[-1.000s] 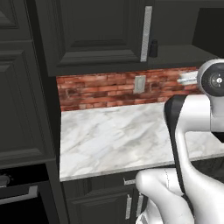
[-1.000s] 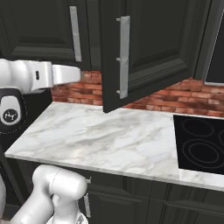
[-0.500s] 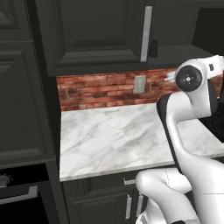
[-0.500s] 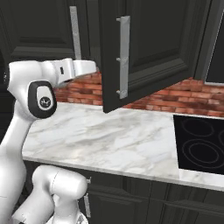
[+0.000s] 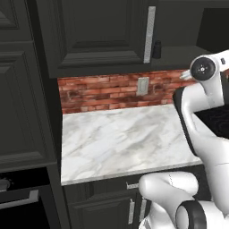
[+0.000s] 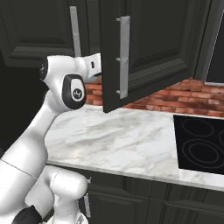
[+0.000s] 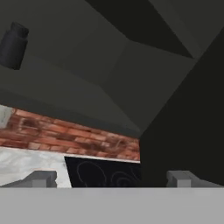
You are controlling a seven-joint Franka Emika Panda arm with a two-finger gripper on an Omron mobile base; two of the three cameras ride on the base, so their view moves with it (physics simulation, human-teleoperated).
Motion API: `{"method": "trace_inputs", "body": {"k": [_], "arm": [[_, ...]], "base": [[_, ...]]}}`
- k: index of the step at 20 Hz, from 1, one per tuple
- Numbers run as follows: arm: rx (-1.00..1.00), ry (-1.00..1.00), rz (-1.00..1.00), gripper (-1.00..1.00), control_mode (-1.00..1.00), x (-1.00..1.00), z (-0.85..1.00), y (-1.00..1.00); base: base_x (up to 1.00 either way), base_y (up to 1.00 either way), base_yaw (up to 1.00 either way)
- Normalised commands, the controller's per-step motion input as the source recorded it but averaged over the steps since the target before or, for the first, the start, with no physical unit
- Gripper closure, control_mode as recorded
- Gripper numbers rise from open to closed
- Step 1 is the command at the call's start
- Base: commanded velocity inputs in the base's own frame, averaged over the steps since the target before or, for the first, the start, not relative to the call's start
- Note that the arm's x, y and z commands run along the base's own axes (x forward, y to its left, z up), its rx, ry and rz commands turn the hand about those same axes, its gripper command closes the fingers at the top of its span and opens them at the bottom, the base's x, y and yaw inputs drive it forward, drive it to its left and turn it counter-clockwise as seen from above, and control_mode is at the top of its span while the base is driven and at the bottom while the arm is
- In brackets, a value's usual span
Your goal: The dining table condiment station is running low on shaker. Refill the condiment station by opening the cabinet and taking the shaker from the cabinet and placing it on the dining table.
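The black shaker [image 5: 156,49] stands upright on the lower shelf of the dark upper cabinet [image 5: 103,36], just right of the closed left door's silver handle. In the hand view the shaker [image 7: 13,46] sits at the upper left, well away from my gripper [image 7: 111,178]. The gripper is open, its fingertips [image 7: 41,178] wide apart with nothing between them, and it looks down at the shelf from above. The cabinet's right door [image 6: 153,48] hangs open, and my hand disappears behind its edge in the right base view. The dining table is out of view.
Below the cabinet a marble counter [image 5: 120,138] runs along a red brick wall [image 5: 107,91] with an outlet [image 5: 143,85]. A black cooktop [image 6: 201,146] lies to the right. The open door's bar handle [image 6: 124,57] juts toward the arm. Dark tall units stand at the left.
The arm has swung: its elbow joint has moved up and toward the cabinet, and the hand has moved right, behind the open door's edge. The shaker and the door have not moved.
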Motion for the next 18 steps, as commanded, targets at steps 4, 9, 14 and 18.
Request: {"method": "trace_inputs", "body": {"k": [4, 9, 14, 18], "arm": [[0.00, 0.09, -0.02, -1.00, -1.00, 0.00, 0.00, -0.99], [0.00, 0.07, -0.02, -1.00, -1.00, 0.00, 0.00, -1.00], [0.05, 0.13, -0.02, -1.00, -1.00, 0.00, 0.00, -1.00], [0.11, 0.11, -0.01, -1.00, -1.00, 0.00, 0.00, -1.00]], "base": [[0.00, 0.00, 0.00], [0.00, 0.00, 0.00], [0.00, 0.00, 0.00], [0.00, 0.00, 0.00]]}}
